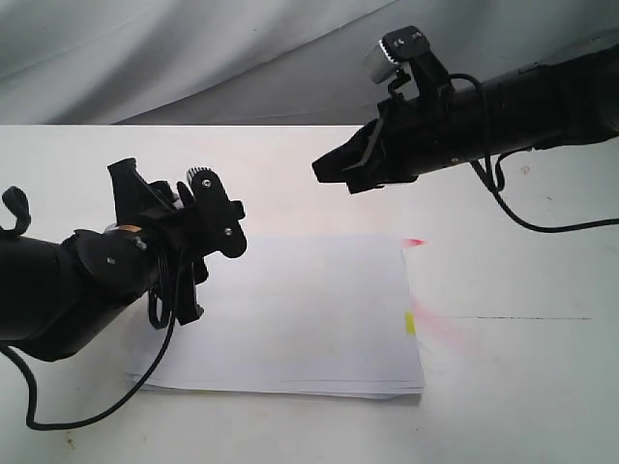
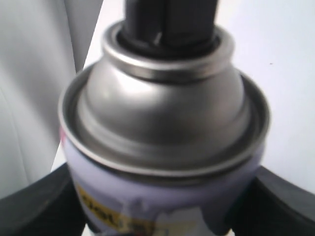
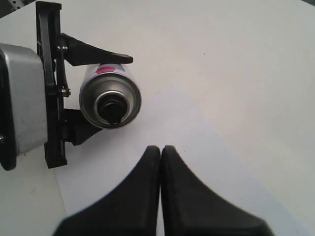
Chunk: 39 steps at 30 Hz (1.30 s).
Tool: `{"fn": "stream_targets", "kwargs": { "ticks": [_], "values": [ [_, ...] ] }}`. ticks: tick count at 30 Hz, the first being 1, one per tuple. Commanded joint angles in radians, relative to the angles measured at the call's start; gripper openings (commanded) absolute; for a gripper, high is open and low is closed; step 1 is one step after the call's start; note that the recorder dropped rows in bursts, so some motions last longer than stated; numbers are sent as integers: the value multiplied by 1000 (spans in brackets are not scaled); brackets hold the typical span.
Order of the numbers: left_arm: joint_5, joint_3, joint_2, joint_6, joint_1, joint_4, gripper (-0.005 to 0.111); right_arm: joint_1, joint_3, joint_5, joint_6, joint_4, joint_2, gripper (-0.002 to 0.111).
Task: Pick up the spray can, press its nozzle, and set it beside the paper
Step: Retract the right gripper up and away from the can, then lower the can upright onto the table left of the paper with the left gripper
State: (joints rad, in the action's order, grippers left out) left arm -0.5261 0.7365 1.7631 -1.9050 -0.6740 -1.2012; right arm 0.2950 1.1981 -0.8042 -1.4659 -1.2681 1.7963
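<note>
Spotter: Nozzle (image 3: pixel 112 109) position, from your right tool (image 3: pixel 160 150)?
Operator: Left of it and nearer, apart from its tips, which are pressed together on nothing. My left tool (image 1: pixel 179 217) clamps the spray can (image 3: pixel 110 101) by its body above the paper's (image 1: pixel 309 319) left part, off the worktop (image 1: pixel 522 387). The can lies over, long axis aimed at my right arm.
Spotter: Pressing arm?
Operator: Right, I judge; it reaches in from far right.

Txt on spray can (image 2: pixel 162 128): dark letters, too blurred, unreadable.
</note>
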Motion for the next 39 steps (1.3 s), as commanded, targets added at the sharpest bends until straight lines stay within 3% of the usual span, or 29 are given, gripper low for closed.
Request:
{"fn": "stream_targets", "kwargs": {
  "ticks": [1,7,14,17,21,26,30,32,37,39],
  "values": [
    [-60,14,-19,74,-4,4,0,-6,-15,10,-6,6,-61,0],
    [-21,14,-61,218,-4,4,0,-6,-15,41,42,79,-177,0],
    [6,14,-216,493,20,6,0,-6,-15,30,241,334,-310,0],
    [75,14,-294,621,85,10,0,-6,-15,2,323,413,-365,0],
    [188,14,-379,819,229,21,0,-6,-15,-70,356,440,-448,0],
    [265,14,-412,952,379,158,0,-6,-15,-112,399,444,-537,0],
    [241,14,-412,1051,386,174,0,-6,-15,-156,400,443,-550,0],
    [183,14,-408,1170,386,226,0,-6,-15,-174,400,443,-548,0],
    [1,14,-269,1567,386,705,0,-6,-15,-179,400,443,-548,0],
    [-75,14,-184,1641,386,722,0,-6,-15,-190,400,443,-548,0]
  ]
}}
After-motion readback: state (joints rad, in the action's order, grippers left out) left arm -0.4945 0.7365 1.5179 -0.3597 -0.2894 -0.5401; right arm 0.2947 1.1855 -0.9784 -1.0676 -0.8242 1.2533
